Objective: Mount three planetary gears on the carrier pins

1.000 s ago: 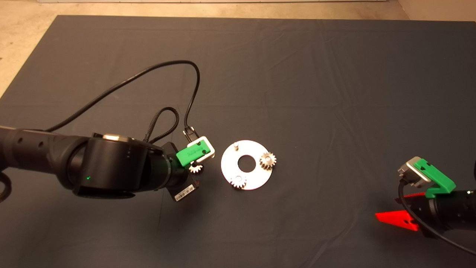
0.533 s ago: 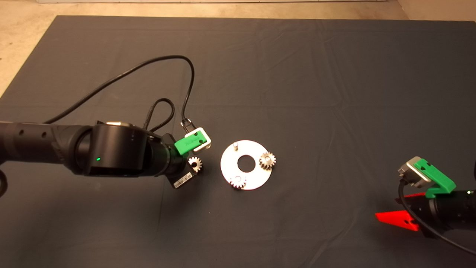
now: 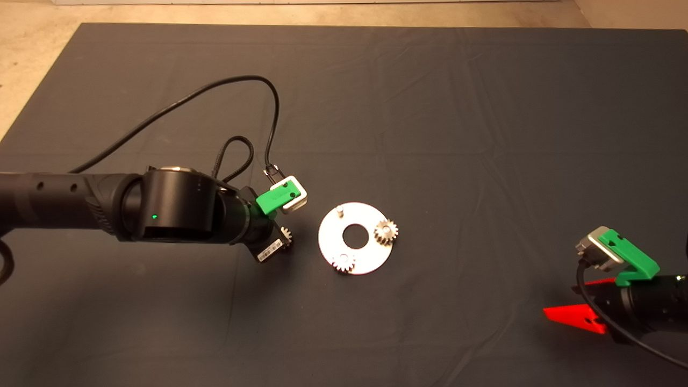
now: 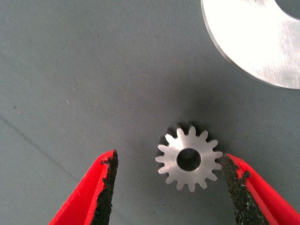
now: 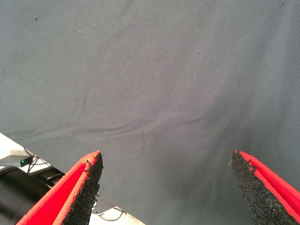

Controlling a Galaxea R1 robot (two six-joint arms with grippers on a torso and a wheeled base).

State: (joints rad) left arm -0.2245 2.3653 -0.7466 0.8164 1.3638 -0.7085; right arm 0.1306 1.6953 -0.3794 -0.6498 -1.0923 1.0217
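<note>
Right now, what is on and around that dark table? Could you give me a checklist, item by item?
Surface: dark mat, creased, covering the table.
Job's things: round plate with two gears seated and one bare pin; third gear flat on the mat beside the plate.
Clutter: nothing seen.
Grippers: left gripper open, its fingers either side of the loose gear, not clamped; right gripper open over bare mat, at the lower right edge.
Cables: black cable looping from the left arm across the mat.
Surroundings: pale floor beyond the mat.
</note>
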